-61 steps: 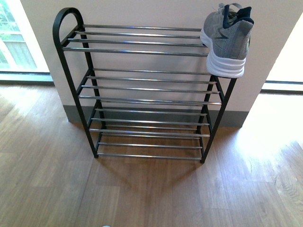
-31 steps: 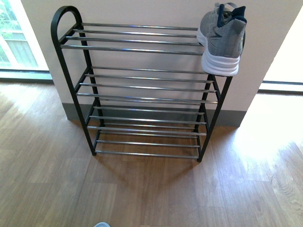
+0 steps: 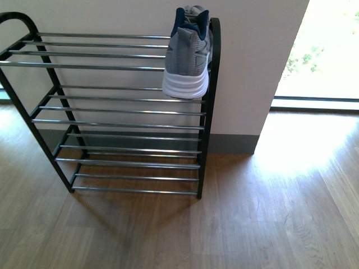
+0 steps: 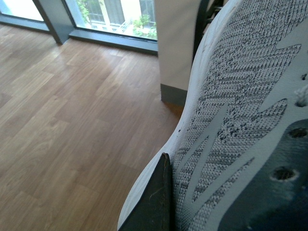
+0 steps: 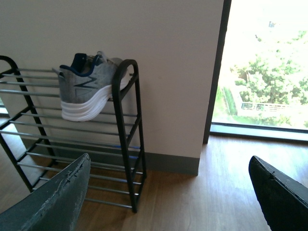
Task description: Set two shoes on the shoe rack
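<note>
A grey knit shoe (image 3: 188, 53) with a white sole sits on the right end of the top tier of the shoe rack (image 3: 112, 124), beside the black right arch. Its heel hangs over the front bar. The right wrist view shows that same shoe (image 5: 89, 91) on the rack (image 5: 127, 120). My right gripper (image 5: 168, 192) is open and empty, well back from the rack over the floor. My left gripper (image 4: 168, 192) is shut on the other shoe (image 4: 240, 96), which fills its view. One dark finger (image 4: 153, 207) presses its side; the other is hidden. Neither arm shows in the front view.
The rack stands against a white wall (image 3: 252, 67) with a grey baseboard (image 3: 235, 144). Tall windows (image 3: 325, 50) lie to the right, throwing bright light on the wood floor (image 3: 252, 224). More wood floor and a window (image 4: 120, 14) appear in the left wrist view.
In the front view the rack and its shoe have slid left, so the view has swung right. The shoe stays on the top tier's right end.
</note>
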Robot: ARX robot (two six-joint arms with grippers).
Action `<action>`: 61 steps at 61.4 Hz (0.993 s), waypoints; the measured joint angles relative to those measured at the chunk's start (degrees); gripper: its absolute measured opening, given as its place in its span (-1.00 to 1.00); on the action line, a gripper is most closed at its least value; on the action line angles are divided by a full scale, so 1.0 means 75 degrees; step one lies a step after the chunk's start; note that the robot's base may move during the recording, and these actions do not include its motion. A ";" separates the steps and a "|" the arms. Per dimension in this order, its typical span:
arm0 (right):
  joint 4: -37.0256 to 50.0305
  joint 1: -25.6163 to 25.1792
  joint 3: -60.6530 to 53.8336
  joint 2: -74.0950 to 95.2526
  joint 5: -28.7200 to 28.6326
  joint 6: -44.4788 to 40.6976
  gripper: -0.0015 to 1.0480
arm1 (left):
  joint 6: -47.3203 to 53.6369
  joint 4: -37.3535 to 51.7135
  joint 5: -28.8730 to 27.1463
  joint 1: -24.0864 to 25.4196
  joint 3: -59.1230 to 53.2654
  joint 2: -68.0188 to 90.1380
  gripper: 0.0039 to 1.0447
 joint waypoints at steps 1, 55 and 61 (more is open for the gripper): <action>0.0000 0.0000 0.0000 0.0000 0.0000 0.0000 0.82 | 0.0000 0.0000 -0.0003 0.0000 0.0000 0.0000 -0.97; -0.0003 0.0003 0.0000 0.0000 -0.0015 0.0000 0.82 | 0.0000 0.0000 -0.0087 0.0023 0.0000 0.0017 -0.97; -0.0003 0.0003 0.0000 0.0000 -0.0012 0.0000 0.82 | 0.0000 0.0000 -0.0087 0.0023 0.0000 0.0017 -0.97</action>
